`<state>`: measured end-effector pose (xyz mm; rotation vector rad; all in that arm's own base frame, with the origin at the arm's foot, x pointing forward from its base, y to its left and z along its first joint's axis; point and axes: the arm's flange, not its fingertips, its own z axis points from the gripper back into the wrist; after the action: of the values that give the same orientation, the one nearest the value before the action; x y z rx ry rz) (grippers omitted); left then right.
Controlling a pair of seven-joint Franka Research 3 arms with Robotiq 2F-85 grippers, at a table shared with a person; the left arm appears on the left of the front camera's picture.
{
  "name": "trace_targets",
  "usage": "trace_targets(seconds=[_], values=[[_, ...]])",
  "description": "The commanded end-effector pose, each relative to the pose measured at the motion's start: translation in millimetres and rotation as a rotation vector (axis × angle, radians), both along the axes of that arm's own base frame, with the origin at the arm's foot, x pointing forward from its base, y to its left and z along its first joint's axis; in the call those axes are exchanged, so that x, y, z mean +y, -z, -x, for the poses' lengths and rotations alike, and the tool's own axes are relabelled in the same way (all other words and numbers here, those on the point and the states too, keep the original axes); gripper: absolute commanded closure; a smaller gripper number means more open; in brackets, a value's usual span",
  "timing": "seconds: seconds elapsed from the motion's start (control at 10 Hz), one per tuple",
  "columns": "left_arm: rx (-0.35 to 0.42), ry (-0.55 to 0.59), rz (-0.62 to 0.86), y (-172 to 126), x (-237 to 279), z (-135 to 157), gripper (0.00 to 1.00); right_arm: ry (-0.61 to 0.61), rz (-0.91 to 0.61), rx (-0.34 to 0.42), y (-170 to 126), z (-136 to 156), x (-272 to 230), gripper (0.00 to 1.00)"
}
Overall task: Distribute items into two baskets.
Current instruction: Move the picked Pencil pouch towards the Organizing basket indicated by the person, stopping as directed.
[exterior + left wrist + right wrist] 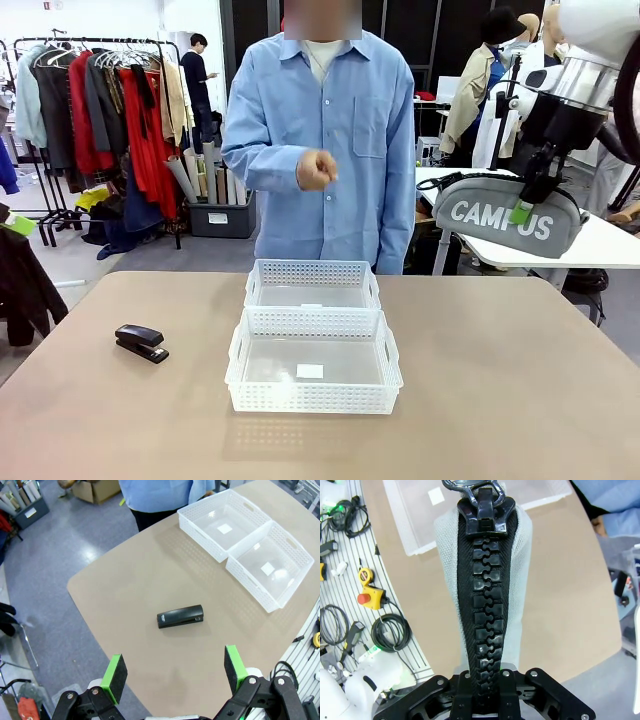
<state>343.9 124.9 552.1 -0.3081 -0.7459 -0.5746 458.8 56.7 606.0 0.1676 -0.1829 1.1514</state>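
Note:
Two white baskets sit end to end mid-table: the near one (313, 374) and the far one (313, 285), both empty. They also appear as basket (272, 566) and basket (220, 522) in the left wrist view. A small black stapler (141, 342) lies on the table's left side. My left gripper (175, 672) hovers open high above the stapler (180, 616). High at the right, my right gripper (525, 205) is shut on the grey CAMPUS pouch (505, 217), well above the table. Its black zipper (486, 600) runs up from the fingers.
A person in a blue shirt stands at the far side, one fist (317, 170) raised at chest height. A white side table (610, 245) is behind the pouch. Tools and cables (367, 592) lie on a grey board beside my table's edge.

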Motion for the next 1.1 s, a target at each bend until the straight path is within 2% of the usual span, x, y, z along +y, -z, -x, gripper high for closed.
trace_targets(seconds=[0.0,1.0], values=[[-0.01,0.018,0.009,-0.6,1.5,0.4,0.0,0.004,0.006,-0.006,-1.4,0.2,-0.1,1.0],[-0.01,0.018,0.009,-0.6,1.5,0.4,0.0,0.004,0.006,-0.006,-1.4,0.2,-0.1,1.0]])
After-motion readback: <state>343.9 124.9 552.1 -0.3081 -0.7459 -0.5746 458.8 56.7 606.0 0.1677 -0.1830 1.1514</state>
